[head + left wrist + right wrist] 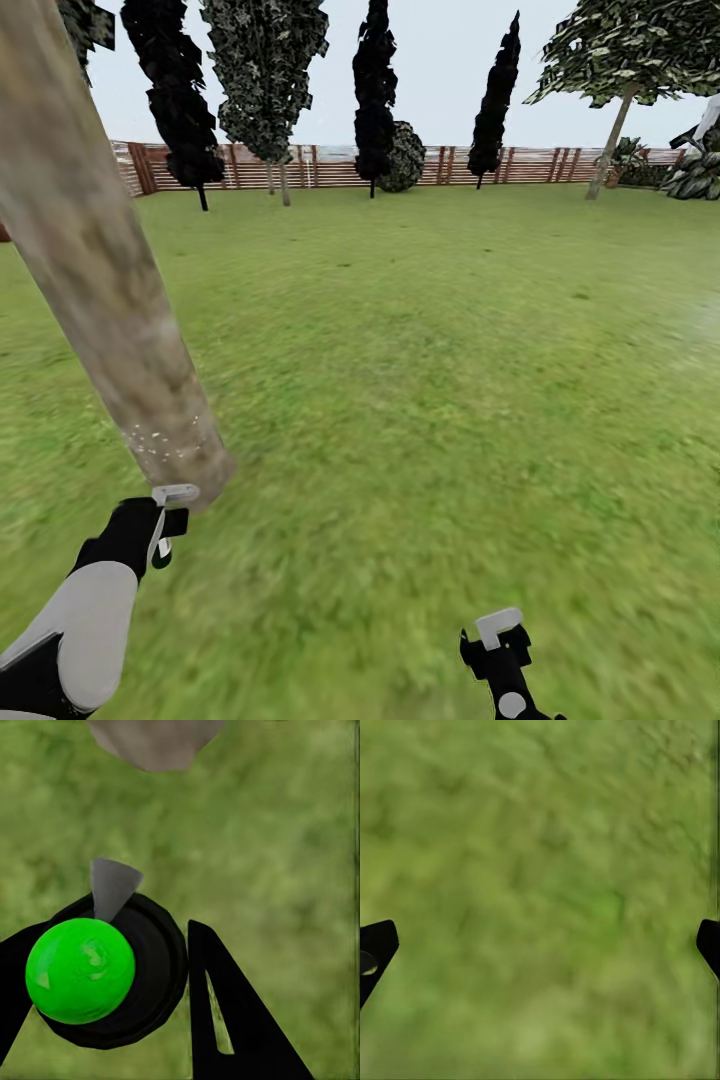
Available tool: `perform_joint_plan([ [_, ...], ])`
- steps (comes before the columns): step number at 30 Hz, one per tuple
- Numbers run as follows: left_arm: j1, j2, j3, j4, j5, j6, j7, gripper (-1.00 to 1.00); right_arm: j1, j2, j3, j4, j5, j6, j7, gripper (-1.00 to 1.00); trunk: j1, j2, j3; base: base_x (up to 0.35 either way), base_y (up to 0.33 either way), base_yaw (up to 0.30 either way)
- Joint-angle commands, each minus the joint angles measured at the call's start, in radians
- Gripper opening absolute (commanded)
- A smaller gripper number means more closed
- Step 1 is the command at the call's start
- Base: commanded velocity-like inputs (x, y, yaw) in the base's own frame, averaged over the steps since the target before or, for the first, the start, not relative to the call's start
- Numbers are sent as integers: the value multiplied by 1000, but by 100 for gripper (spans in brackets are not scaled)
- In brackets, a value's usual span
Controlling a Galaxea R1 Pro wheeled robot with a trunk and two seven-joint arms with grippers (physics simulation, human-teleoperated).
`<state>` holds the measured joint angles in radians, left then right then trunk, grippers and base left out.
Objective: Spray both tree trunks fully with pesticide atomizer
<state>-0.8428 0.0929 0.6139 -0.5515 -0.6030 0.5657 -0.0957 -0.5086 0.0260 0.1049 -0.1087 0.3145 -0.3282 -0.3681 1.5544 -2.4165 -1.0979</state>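
Note:
A thick trunk (95, 260) of mottled grey-brown bark slants across the left of the head view, ending in the grass (420, 380). Fine white pesticide specks (160, 438) dot its lowest part. Just below the trunk's foot, my left gripper (160, 525) is shut on the atomizer (176, 494), whose grey nozzle points toward the trunk. In the left wrist view the atomizer (80, 970) is a bright green ball in a black collar with a grey cone nozzle (112, 885), held between black fingers (225, 1012); the trunk base (154, 742) lies ahead. My right gripper (497, 645) hangs open over grass, its fingertips (376, 945) wide apart.
A brown slatted fence (330, 165) closes the lawn's far side. Dark narrow trees (375, 90) and a round bush (405, 155) stand before it. Another tree with a pale leaning trunk (612, 140) and green crown rises at the far right, with low plants (695, 175) beside it.

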Motion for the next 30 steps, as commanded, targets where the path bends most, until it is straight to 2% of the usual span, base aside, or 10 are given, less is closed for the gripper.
perform_joint_plan([
  [1,-1,-1,6,-2,-11,3,-10,-100,-1,0,8,1,0,0,-8,100,0,0,-1,161,-260,0],
  [10,-1,-1,6,-2,-11,3,-10,-100,-1,0,8,1,0,0,-7,100,0,0,-1,161,-260,36],
  [30,-1,2,7,-4,-12,3,-10,-100,4,0,9,1,0,0,-6,100,0,0,-1,161,-260,272],
])
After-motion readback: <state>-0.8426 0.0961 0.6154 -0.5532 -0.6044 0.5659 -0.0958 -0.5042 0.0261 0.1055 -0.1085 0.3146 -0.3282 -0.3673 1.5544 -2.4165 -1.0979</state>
